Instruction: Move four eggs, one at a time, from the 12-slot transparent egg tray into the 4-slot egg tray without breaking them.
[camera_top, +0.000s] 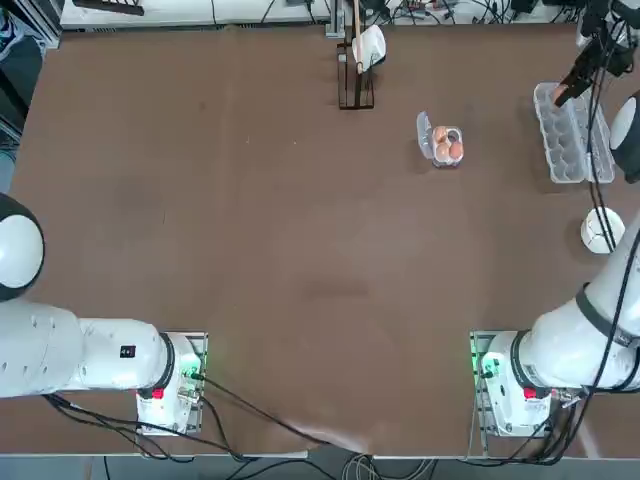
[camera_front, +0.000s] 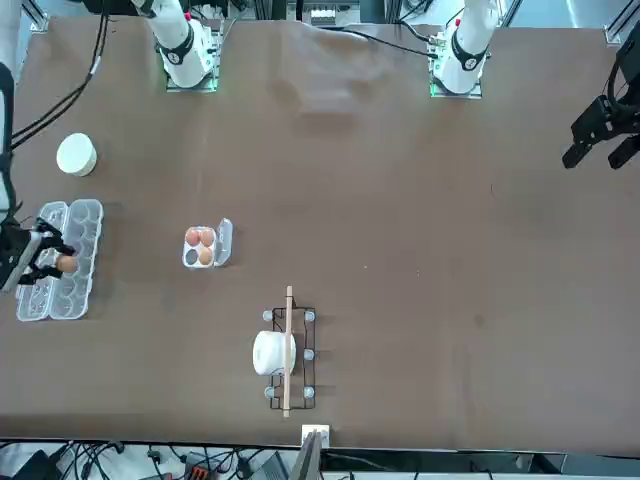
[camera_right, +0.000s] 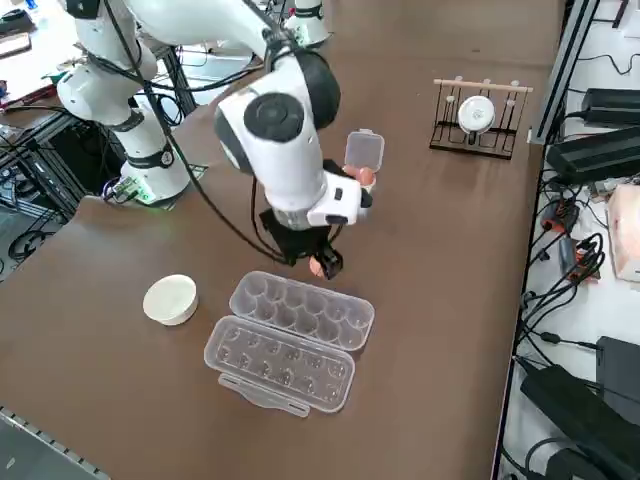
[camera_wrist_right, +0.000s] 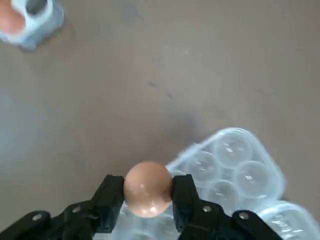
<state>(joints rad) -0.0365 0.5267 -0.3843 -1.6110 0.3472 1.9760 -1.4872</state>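
Observation:
My right gripper (camera_wrist_right: 148, 192) is shut on one orange-brown egg (camera_wrist_right: 148, 188), held above the near end of the 12-slot transparent egg tray (camera_right: 300, 308). The tray's clear lid (camera_right: 280, 365) lies open beside it, and the cups that show hold no eggs. In the front view the gripper (camera_front: 52, 262) with its egg (camera_front: 66, 263) hangs over the carton (camera_front: 78, 225). The 4-slot egg tray (camera_top: 446, 160) stands to the left of the carton in the top view, lid open, with three eggs (camera_front: 200, 240) in it and one cup bare. The arm hides most of it in the right side view.
A round white bowl (camera_top: 602, 230) sits near the carton on the robot's side. A dark wire rack with a white roll (camera_top: 360, 55) stands at the far middle edge. The table's right edge runs close beside the carton.

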